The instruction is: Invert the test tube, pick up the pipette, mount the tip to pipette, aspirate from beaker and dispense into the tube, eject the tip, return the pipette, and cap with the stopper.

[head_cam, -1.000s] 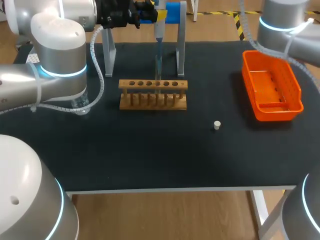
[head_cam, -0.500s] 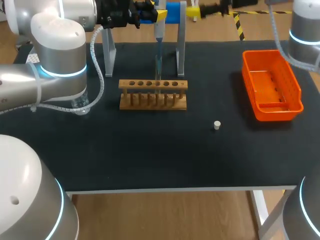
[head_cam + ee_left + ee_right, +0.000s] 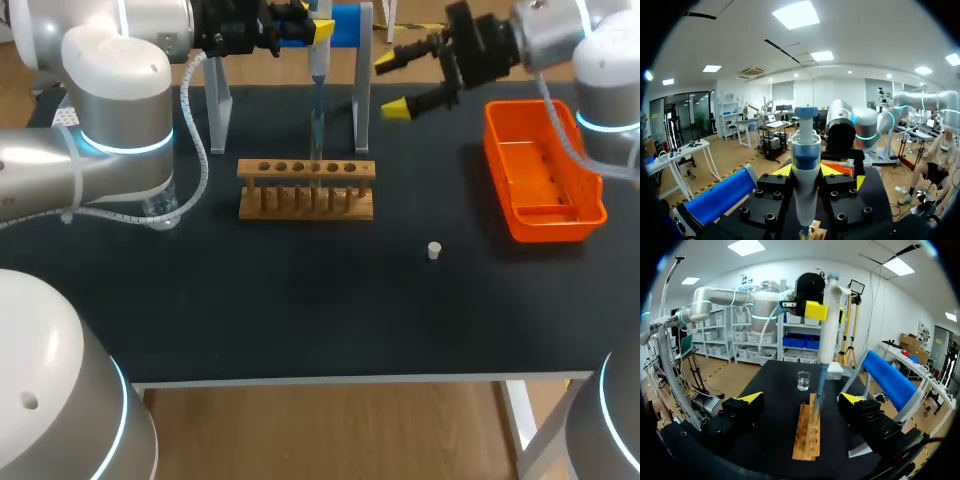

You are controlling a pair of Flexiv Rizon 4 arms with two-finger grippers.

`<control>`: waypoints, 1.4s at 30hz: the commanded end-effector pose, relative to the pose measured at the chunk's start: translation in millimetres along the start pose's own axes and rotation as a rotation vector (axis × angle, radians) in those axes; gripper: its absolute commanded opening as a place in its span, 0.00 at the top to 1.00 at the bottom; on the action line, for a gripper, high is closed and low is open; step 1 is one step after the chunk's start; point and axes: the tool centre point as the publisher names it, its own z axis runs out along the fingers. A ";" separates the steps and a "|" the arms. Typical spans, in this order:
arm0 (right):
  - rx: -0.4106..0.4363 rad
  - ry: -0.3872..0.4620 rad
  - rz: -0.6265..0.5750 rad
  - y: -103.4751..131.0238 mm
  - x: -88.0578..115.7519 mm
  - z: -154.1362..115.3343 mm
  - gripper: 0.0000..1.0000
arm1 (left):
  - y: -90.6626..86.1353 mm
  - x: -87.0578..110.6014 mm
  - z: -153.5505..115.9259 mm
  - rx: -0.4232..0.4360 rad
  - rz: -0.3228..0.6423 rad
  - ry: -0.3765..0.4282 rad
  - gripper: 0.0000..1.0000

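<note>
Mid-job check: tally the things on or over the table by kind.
Wooden test-tube rack: 1
Clear test tube: 1
White-and-blue pipette: 1
Clear glass beaker: 1
Small white stopper: 1
Orange plastic bin: 1
Grey pipette stand: 1
White pipette-tip box: 1
Total: 8

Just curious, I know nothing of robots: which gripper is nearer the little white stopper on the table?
Right. The right gripper hangs open over the far side of the table, beyond the stopper; the left gripper holds the pipette above the rack, farther off.
</note>
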 end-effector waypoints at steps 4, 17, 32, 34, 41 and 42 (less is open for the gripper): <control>-0.030 -0.002 -0.021 -37.1 -13.8 30.2 0.00 | -0.9 -0.4 -0.2 -0.003 -0.001 0.001 1.00; -0.048 -0.014 -0.011 -57.3 -20.6 66.3 0.00 | -0.9 -0.4 -0.2 -0.003 -0.001 0.001 1.00; 0.007 -0.029 0.025 -67.4 -38.5 100.3 0.00 | -0.9 -0.4 -0.2 -0.003 -0.001 0.001 1.00; 0.022 -0.040 0.030 -68.7 -39.2 106.0 0.00 | -0.9 -0.4 -0.2 -0.003 -0.001 0.001 1.00; 0.060 -0.067 0.033 -71.9 -37.4 116.8 0.00 | -0.9 -0.4 -0.2 -0.003 -0.001 0.001 1.00; 0.060 -0.068 0.034 -72.4 -37.1 118.4 0.00 | -0.9 -0.4 -0.2 -0.003 -0.001 0.001 1.00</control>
